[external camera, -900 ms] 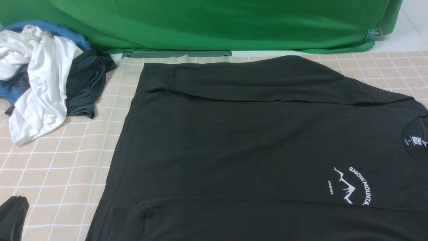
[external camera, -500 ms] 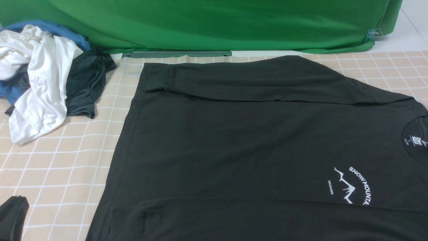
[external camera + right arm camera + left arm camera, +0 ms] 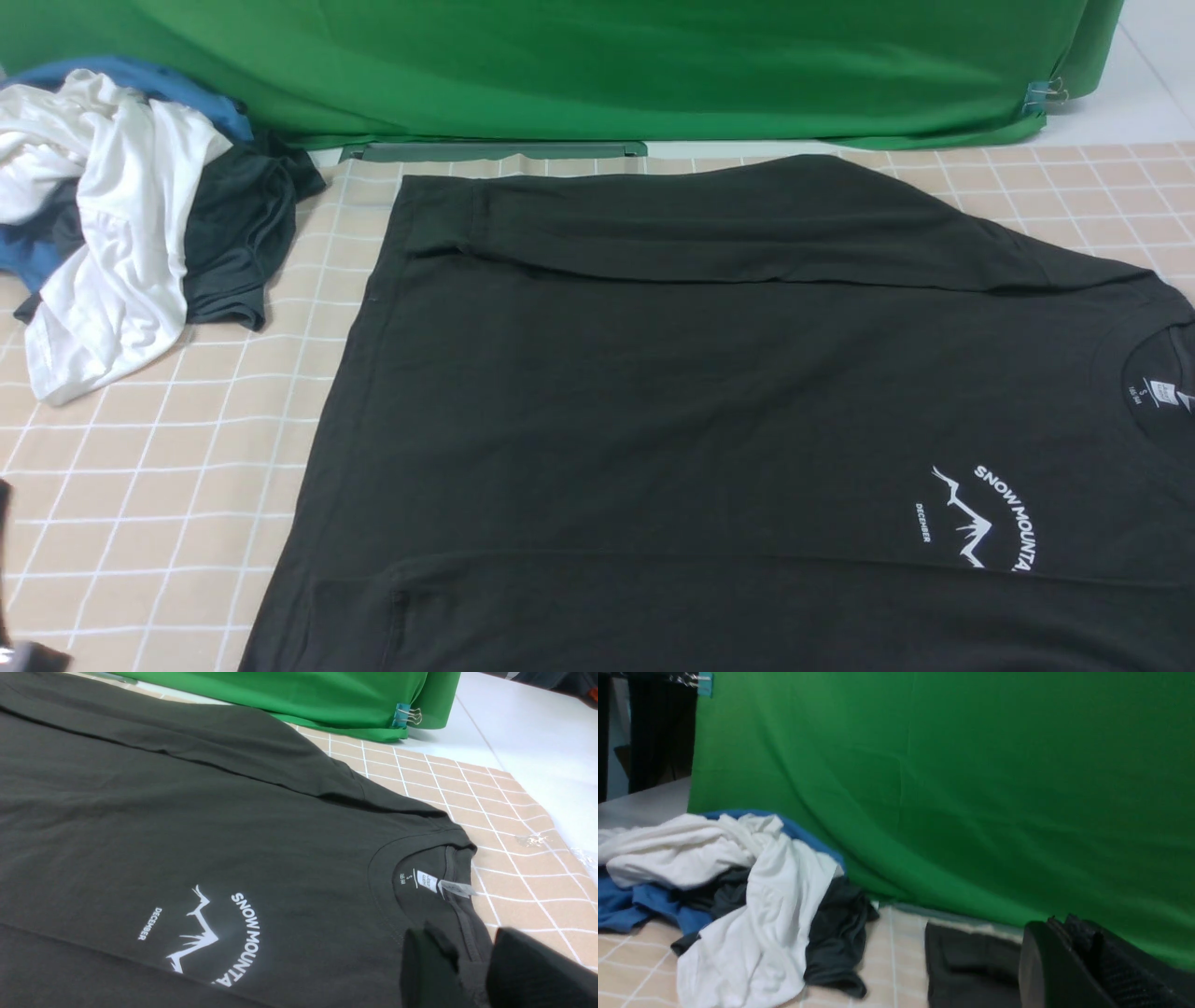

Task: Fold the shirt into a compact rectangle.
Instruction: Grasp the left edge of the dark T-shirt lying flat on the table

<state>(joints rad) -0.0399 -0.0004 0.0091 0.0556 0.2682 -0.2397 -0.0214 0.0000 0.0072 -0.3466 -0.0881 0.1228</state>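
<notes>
Green backdrop cloth (image 3: pixel 597 65) closes the far side of a checked beige tablecloth (image 3: pixel 168 448). The shirt (image 3: pixel 653 392) lies flat across the tablecloth, collar (image 3: pixel 380 872) to the robot's right and hem to its left, with both long edges turned inward. The right gripper (image 3: pixel 467 956) hangs well above the table on the near side of the collar, jaws apart and gripping nothing. The left gripper (image 3: pixel 1064 952) is only partly seen, and its jaws are shut on nothing. Likely faults:
- A pinch that takes only the top layer would pull the turned-in edges open.
- Uneven lifting by the two arms would skew the fold.
- The clothes heap (image 3: pixel 121 215), near the hem's far corner, could snag.
</notes>
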